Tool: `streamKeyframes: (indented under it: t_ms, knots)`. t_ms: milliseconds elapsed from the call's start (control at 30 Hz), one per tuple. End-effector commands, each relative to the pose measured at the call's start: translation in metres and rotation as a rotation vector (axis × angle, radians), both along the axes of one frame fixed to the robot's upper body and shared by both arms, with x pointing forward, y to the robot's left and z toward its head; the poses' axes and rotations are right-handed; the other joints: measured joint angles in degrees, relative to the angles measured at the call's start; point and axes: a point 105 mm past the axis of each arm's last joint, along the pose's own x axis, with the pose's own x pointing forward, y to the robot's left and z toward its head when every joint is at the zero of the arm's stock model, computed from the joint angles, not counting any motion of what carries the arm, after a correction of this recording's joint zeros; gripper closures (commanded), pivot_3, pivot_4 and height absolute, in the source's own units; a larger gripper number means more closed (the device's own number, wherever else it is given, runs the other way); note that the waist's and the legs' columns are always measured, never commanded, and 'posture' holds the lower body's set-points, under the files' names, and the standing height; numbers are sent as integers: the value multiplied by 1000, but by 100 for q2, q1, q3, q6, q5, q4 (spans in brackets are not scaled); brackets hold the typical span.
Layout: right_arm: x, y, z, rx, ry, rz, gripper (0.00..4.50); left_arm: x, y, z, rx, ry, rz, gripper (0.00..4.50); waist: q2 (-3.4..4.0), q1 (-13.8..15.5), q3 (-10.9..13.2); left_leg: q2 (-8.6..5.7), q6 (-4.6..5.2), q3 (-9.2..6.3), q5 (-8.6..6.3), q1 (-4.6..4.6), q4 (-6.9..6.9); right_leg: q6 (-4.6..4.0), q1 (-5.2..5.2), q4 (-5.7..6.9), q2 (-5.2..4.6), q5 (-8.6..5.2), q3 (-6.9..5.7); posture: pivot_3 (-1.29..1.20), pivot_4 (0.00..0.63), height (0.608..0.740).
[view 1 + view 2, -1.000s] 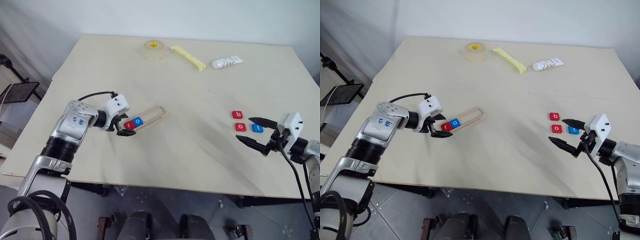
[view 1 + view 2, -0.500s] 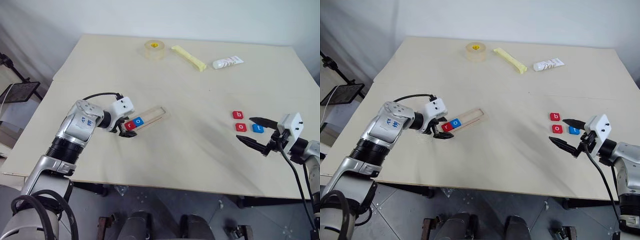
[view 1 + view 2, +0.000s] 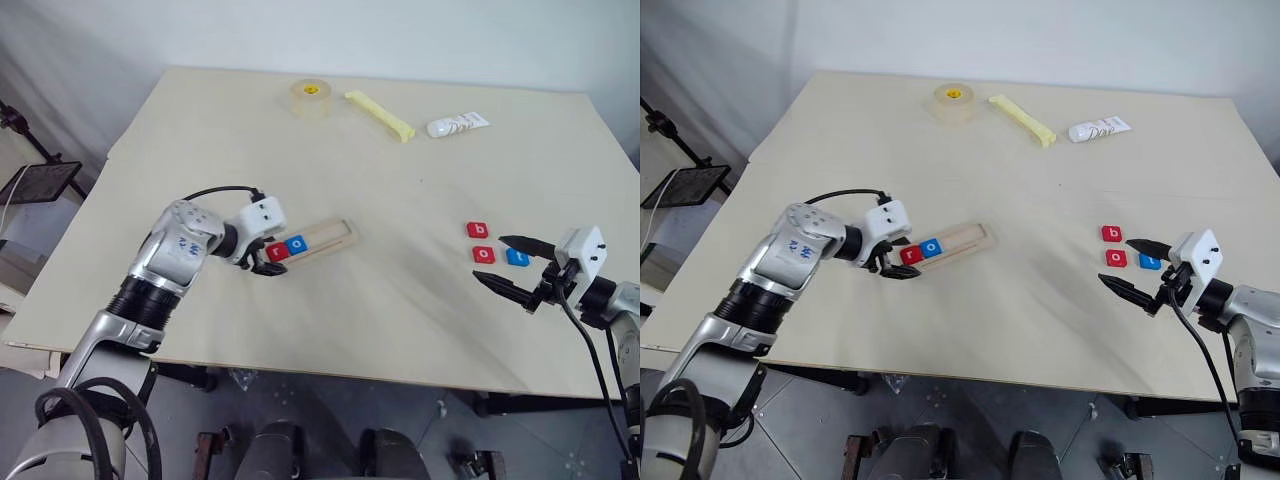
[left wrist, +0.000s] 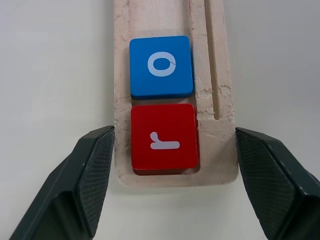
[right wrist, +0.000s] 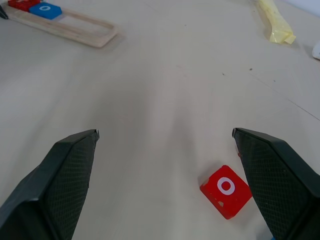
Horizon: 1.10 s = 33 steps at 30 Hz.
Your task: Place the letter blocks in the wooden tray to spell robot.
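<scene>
The wooden tray (image 3: 325, 237) lies left of the table's middle. A red r block (image 4: 163, 136) sits at its near end, with a blue o block (image 4: 161, 66) beside it. My left gripper (image 3: 268, 258) is shut on that end of the tray, one finger pressed against each long side. Over on the right, a red b block (image 3: 478, 230), a red o block (image 3: 482, 254) and a blue t block (image 3: 516, 257) lie loose on the table. My right gripper (image 3: 487, 257) hovers open just above and in front of them, holding nothing.
At the table's far edge are a tape roll (image 3: 310, 97), a yellow strip (image 3: 378, 113) and a white tube (image 3: 456, 124). A bare stretch of table (image 3: 400, 270) separates the tray from the loose blocks. A black stand (image 3: 35, 180) is off the table's left side.
My left gripper has slid right, dragging the tray along and swinging it to a flatter angle. The right gripper and the loose blocks have stayed put.
</scene>
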Motion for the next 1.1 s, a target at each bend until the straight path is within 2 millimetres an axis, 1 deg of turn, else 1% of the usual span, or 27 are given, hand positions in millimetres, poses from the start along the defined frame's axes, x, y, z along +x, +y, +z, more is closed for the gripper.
streamKeyframes:
  t_ms: [33,133,300,433,533,600,767,933,1100]
  knots:
    - [-1,-5,15,-8,-67,-19,0,-2,-23,31,-2,-80,-110,1100,0,-9,0,0,0,0,0,-2,0,0,-2,0,0,0,-1,0,150,740]
    - [-6,-7,12,1,-74,-39,0,-12,-52,33,18,-73,-233,1100,0,1,0,0,0,0,0,-3,-1,0,-2,0,0,0,-4,0,150,740]
    - [-18,-12,6,1,-66,-65,0,-25,-86,28,29,-59,-352,1100,-1,1,1,-1,3,0,-2,-8,-1,0,-4,-6,-1,0,-4,0,150,740]
    - [-27,-14,5,-4,-64,-74,0,-29,-98,21,44,-52,-384,1100,0,0,1,1,3,3,-1,-14,0,0,-3,-20,1,0,-5,0,150,740]
    - [-39,-25,5,-14,-63,-108,0,-39,-118,8,63,-48,-451,1100,1,1,1,4,3,3,-2,-13,0,0,-3,-20,3,0,-5,0,150,740]
    - [-47,-32,6,-18,-72,-144,0,-40,-130,2,70,-71,-462,1100,1,50,1,2,3,-1,-2,-14,0,0,0,-22,2,0,-8,0,150,740]
    - [-60,-37,3,-17,-71,-186,0,-43,-144,-2,58,-72,-473,1100,1,84,1,-2,13,1,-3,-25,7,4,-2,-35,0,2,-7,0,150,740]
    - [-67,-37,1,-13,-66,-206,0,-41,-148,-7,89,-105,-477,1100,2,81,1,-1,12,4,-3,-24,6,4,-3,-36,0,2,-5,0,150,740]
    - [-69,-35,1,-8,-68,-214,0,-44,-147,-9,103,-113,-515,1100,4,92,1,-2,13,3,-3,-25,6,4,-3,-36,0,2,-5,0,150,740]
